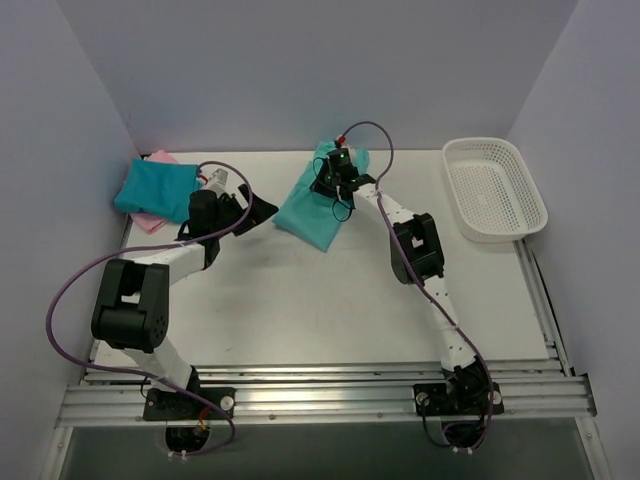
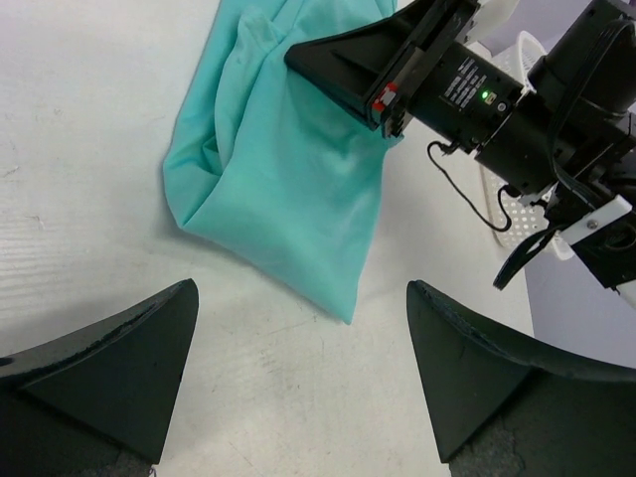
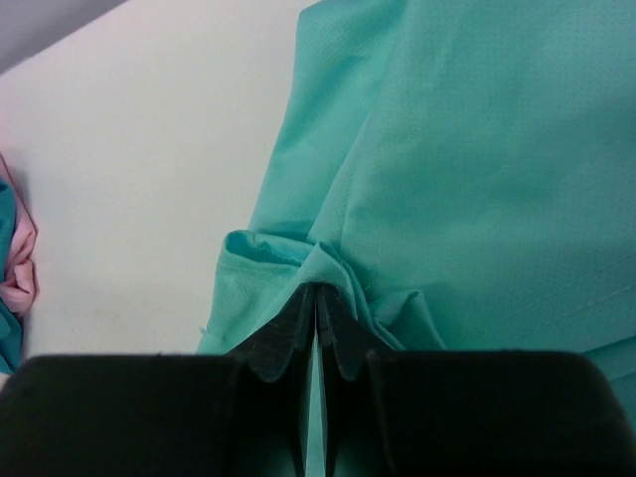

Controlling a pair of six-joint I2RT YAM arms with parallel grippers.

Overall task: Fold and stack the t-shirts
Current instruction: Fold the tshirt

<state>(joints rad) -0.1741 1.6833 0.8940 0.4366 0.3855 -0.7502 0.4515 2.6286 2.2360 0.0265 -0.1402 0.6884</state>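
Note:
The light teal-green t-shirt (image 1: 312,210) lies bunched at the table's back centre, its far end lifted. My right gripper (image 1: 338,170) is shut on a fold of it; in the right wrist view the fingertips (image 3: 316,290) pinch the cloth (image 3: 477,179). My left gripper (image 1: 252,212) is open and empty, just left of that shirt; in the left wrist view (image 2: 298,338) the shirt's near corner (image 2: 288,189) lies beyond its spread jaws. The darker teal-blue t-shirt (image 1: 157,189) lies folded on the pink t-shirt (image 1: 153,222) at the back left.
A white mesh basket (image 1: 494,188) stands at the back right. Grey walls close in the table on three sides. A metal rail (image 1: 320,395) runs along the near edge by the arm bases.

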